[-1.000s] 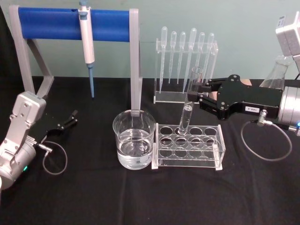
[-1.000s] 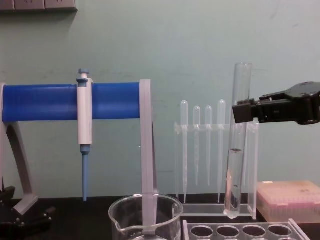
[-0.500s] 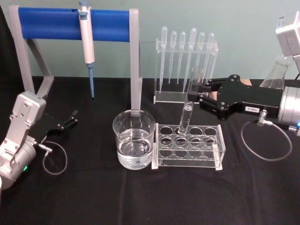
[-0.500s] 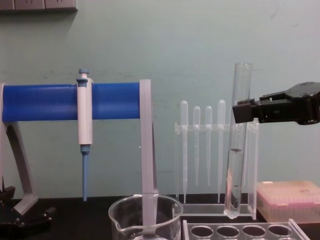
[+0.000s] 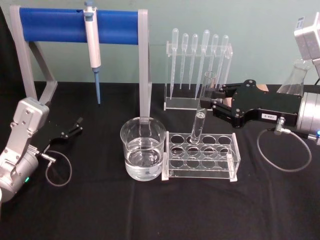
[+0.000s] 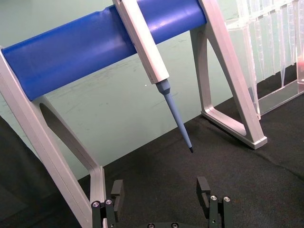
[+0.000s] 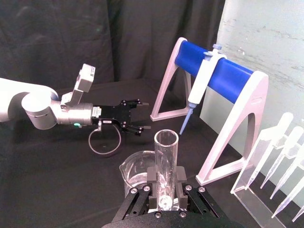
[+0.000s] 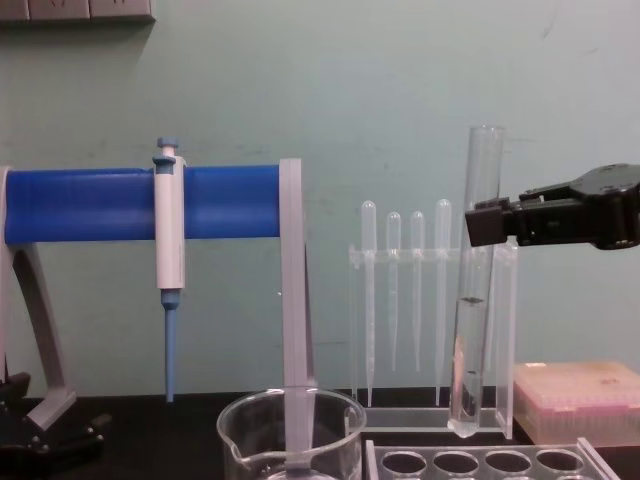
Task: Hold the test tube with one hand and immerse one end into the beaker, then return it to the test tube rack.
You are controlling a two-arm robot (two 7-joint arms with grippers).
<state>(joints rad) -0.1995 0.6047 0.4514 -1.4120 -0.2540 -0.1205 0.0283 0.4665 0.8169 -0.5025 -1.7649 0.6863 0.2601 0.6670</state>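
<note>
Grips the test tube (image 5: 199, 122) in the right gripper (image 5: 212, 100), black jaws pinched on the glass a little below the flared rim. Reaches in from the right edge of the table (image 5: 150, 215). Holds the tube nearly upright, leaning slightly, round bottom over the back row of the test tube rack (image 5: 235, 156); seen from the chest view, just clear of the rack's top plate.

Rack near the table's middle, long side along the front edge; beaker (image 5: 129, 152) just beside its left end, part full of clear liquid. Free air above the beaker's mouth and above the rack's other holes. Between beaker and left edge, bare black cloth, with the left gripper (image 5: 77, 125) parked close to that edge, fingers (image 6: 117, 190) spread apart.

Tighter along the back edge: a stand (image 5: 75, 25) with a blue bar and a hanging pipette (image 5: 92, 47) toward the back-left corner, one grey leg just behind the beaker; a clear holder (image 5: 180, 103) of plastic pipettes (image 5: 194, 55) behind the rack and the tube; a flask (image 5: 295, 80) near the back-right corner. Wide bare strip along the front edge. Pale green wall (image 8: 400, 80) behind
</note>
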